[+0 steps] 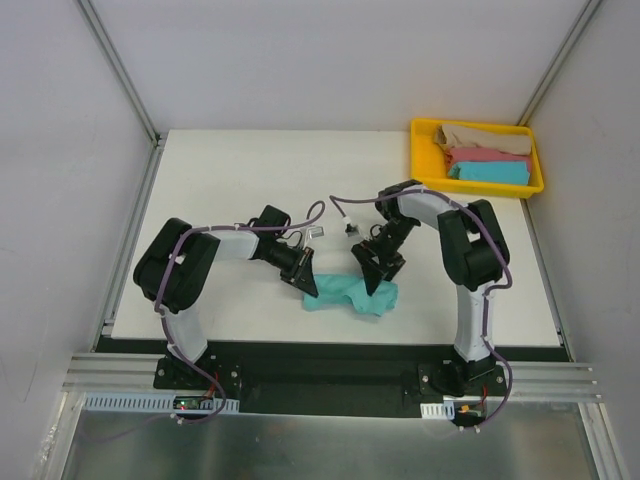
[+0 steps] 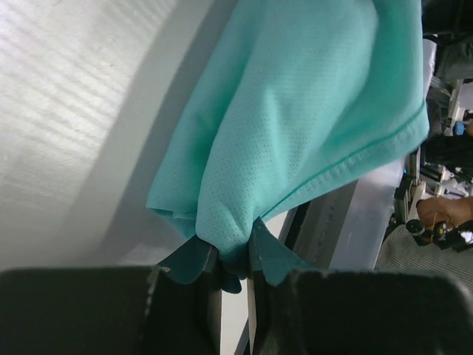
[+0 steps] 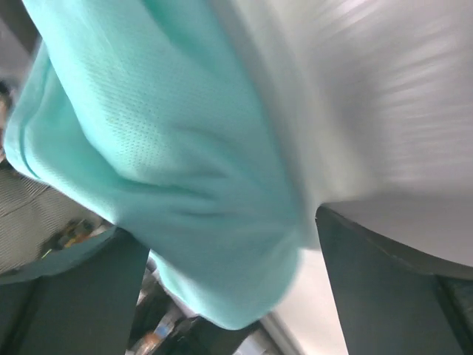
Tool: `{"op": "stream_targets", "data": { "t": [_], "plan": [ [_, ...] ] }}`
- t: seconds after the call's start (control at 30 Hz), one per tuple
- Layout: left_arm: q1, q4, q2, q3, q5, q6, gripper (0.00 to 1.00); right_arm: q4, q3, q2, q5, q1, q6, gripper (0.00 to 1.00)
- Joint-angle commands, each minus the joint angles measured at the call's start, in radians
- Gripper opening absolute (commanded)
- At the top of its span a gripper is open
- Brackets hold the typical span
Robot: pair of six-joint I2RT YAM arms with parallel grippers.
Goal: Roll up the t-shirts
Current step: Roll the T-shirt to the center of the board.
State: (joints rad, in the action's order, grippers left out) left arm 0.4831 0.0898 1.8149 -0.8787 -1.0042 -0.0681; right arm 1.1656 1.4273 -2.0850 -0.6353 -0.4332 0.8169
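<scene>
White tabletop [image 1: 230, 180] fills the floor of a grey-walled enclosure, and the sea-green t-shirt [image 1: 345, 294] lies bunched in a loose, crumpled strip close to the tabletop's near edge, about midway along it and between the two arms.

The left gripper [image 1: 308, 283] meets the shirt's left end. In the left wrist view its fingers are pressed together on a fold of the sea-green t-shirt [image 2: 295, 133], a small tuft of cloth poking out at the left gripper [image 2: 235, 259] between the dark pads while the rest of the fabric hangs away from it, hem seam showing.

The right gripper [image 1: 372, 275] stands over the right part of the shirt, pointing down. In the right wrist view its fingers are spread wide, one to either side, and the sea-green t-shirt [image 3: 162, 170] lies loose in the gap at the right gripper [image 3: 222, 244], nearer the left-hand finger; neither finger pinches it.

Well apart, in the tabletop's far right corner, sits a yellow tray [image 1: 416, 148]. Inside it lie a beige t-shirt [image 1: 485, 138] farthest back, a pink t-shirt [image 1: 485, 156] in the middle and a bright blue t-shirt [image 1: 490, 172] nearest, side by side.
</scene>
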Motion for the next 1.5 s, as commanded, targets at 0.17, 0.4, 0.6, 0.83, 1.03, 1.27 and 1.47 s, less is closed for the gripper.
{"op": "stream_targets", "data": {
  "t": [0.17, 0.4, 0.6, 0.83, 1.03, 1.27, 1.47],
  "plan": [
    [-0.006, 0.002, 0.018, -0.032, -0.165, 0.105, 0.0, -0.162, 0.108, 0.094, -0.155, 0.113, 0.096, 0.96],
    [-0.024, 0.067, 0.009, -0.066, -0.137, 0.159, 0.0, -0.037, 0.087, 0.21, -0.145, 0.143, 0.255, 0.96],
    [-0.032, 0.1, 0.015, -0.083, -0.129, 0.183, 0.0, -0.072, -0.072, 0.391, -0.127, 0.09, 0.251, 0.96],
    [-0.035, 0.125, 0.017, -0.095, -0.122, 0.203, 0.0, -0.848, -0.488, 0.833, 0.167, 0.016, -0.255, 0.96],
    [-0.035, 0.146, 0.029, -0.097, -0.125, 0.212, 0.0, -0.649, -0.325, 0.712, -0.246, -0.022, -0.178, 0.99],
    [-0.035, 0.165, 0.04, -0.114, -0.119, 0.223, 0.0, -0.589, -0.514, 0.888, 0.003, -0.157, 0.319, 0.79],
    [-0.035, 0.174, 0.04, -0.109, -0.113, 0.231, 0.0, -0.578, -0.629, 0.964, 0.065, -0.257, 0.499, 0.75]
  ]
}}
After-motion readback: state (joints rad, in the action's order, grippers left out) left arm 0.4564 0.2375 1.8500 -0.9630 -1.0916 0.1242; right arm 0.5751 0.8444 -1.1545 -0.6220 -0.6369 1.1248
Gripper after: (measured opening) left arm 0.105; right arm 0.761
